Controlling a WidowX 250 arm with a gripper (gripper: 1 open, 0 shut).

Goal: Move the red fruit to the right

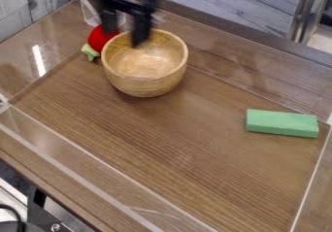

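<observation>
Scanning from the left, we find one red fruit (100, 36), small, rounded, bright red, with a light green leafy end, lying just beside the wooden bowl (146, 64) at its upper-left rim. Above them we see the gripper (126, 28), jaws spread wide, holding nothing. The bowl's visible interior looks bare. Rightmost lies one green block (282, 123).

- One camera is giving the only view, so no second view is sharing any part of the scene.
- It is sitting high in front of the wooden table (169, 144) and looking down at a slant across it.
- It is standing at a middling range, taking in the wooden bowl (144, 63) at upper left and the green block (282, 123) at right.
- The table's near edge is running off the bottom of the frame.
</observation>
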